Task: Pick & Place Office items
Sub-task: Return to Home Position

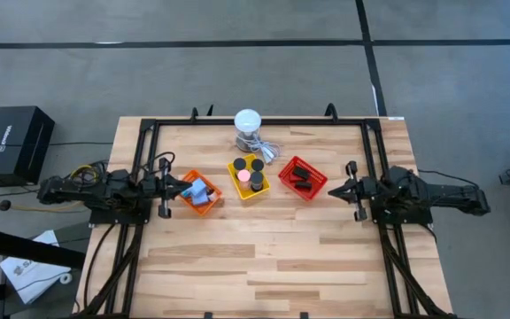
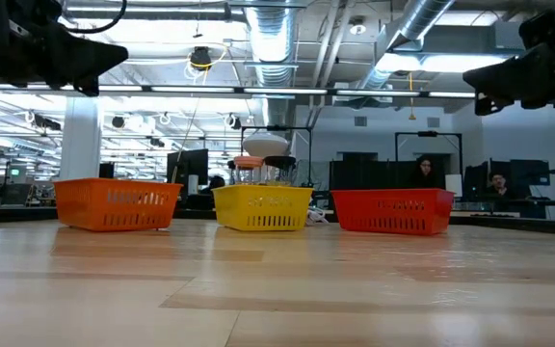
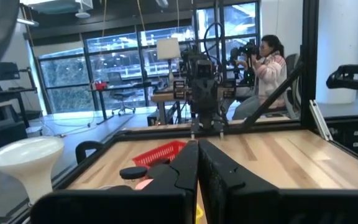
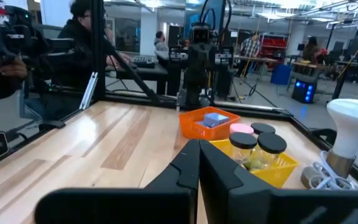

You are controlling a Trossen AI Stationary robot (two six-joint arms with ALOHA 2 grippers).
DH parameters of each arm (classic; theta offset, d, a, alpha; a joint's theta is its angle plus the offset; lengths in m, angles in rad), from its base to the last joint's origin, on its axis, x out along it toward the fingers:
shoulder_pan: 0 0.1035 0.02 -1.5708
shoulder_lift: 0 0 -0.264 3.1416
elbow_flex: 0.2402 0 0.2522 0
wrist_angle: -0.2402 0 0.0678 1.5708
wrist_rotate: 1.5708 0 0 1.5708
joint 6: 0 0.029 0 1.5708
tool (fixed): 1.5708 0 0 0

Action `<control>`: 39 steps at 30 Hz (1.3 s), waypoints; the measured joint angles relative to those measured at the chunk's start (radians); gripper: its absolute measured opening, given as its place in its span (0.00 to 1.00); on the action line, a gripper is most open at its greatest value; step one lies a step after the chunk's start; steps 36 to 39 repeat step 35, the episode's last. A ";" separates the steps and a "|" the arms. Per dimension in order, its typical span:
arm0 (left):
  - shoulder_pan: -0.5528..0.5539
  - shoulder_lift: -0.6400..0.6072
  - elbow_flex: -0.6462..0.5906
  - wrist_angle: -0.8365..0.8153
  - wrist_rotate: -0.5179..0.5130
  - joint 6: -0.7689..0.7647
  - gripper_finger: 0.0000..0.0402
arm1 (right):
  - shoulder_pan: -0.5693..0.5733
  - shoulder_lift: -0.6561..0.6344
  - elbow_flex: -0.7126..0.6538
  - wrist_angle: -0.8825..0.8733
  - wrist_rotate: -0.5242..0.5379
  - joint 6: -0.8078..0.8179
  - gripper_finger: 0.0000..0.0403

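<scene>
From the high view I see every small piece binned: light-blue blocks (image 1: 199, 189) in the orange mesh basket (image 1: 212, 206), black-lidded jars and a pink-lidded jar (image 1: 243, 175) in the yellow mesh basket (image 1: 238, 182), black bars (image 1: 301, 173) in the red mesh basket (image 1: 318, 191). Nothing but a white lamp with its cord lies loose on the wooden surface (image 1: 264, 266), so I judge sorting finished and only parking the arms left. The left pincer (image 1: 184, 188) sits at nine o'clock beside the orange basket. The right pincer (image 1: 333, 190) is at three o'clock near the red one.

The low view shows three baskets in a row with bare planks in front.

In the left wrist view my pincer is closed and empty.

The right wrist view shows the same: closed on nothing.
</scene>
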 joint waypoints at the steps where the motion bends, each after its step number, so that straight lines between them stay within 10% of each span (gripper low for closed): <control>1: 0.000 0.000 0.000 0.000 0.000 0.005 0.00 | 0.000 -0.001 0.000 -0.002 0.000 -0.003 0.00; 39: 0.000 0.138 0.000 0.010 -0.002 -0.033 0.00 | 0.000 0.017 0.001 -0.009 0.011 -0.003 0.00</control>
